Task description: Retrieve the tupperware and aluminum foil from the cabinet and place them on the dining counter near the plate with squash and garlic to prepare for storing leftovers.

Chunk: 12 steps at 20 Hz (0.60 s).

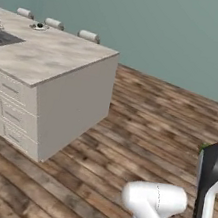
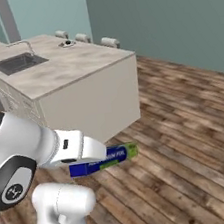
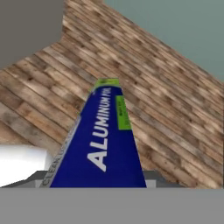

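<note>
The aluminum foil (image 3: 105, 140) is a long dark blue carton with a green end. It hangs level above the wooden floor, and my gripper (image 2: 96, 157) is shut on its near part. In the right base view the aluminum foil (image 2: 121, 154) sticks out to the right of my white hand. The dining counter (image 2: 72, 66), a pale marbled island, stands ahead and to the left, well apart from the carton. A small plate (image 2: 67, 43) sits at its far edge, also seen as the plate (image 1: 39, 26) on the dining counter (image 1: 54, 58). The tupperware and the cabinet are out of view.
A dark inset sink (image 2: 18, 62) with a steel faucet (image 2: 23, 44) sits in the island top. Stools (image 1: 88, 36) with pale cushions line its far side. Cream drawers (image 1: 12, 106) face me. Open wooden floor (image 1: 150, 118) stretches right of the island up to a teal wall.
</note>
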Available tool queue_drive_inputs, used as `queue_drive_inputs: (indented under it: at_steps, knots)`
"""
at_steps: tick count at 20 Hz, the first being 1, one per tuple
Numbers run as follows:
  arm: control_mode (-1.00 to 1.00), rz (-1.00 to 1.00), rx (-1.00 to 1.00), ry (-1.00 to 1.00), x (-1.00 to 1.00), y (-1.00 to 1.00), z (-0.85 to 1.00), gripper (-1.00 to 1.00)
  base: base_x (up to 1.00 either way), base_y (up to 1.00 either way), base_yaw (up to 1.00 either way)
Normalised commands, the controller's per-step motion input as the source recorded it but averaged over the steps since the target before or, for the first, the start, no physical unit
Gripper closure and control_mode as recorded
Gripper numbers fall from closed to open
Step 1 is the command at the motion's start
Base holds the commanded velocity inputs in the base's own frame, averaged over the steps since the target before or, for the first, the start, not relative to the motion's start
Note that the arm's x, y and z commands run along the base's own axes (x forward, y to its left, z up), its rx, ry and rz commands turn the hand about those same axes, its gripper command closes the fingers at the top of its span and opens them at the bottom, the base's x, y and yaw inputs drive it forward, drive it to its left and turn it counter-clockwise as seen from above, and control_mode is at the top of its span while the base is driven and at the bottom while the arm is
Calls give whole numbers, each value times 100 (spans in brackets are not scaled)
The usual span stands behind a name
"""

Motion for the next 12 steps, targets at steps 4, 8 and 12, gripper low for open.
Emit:
queue_drive_inputs:
  at_steps: [4, 8, 12]
  knots:
    - [100, 0, 0, 0, 0, 0, 0, 100, 100, -44, 0]
    - [100, 0, 0, 0, 0, 0, 0, 100, 100, -48, 13]
    - [100, 0, 0, 0, 0, 0, 0, 100, 100, -39, 29]
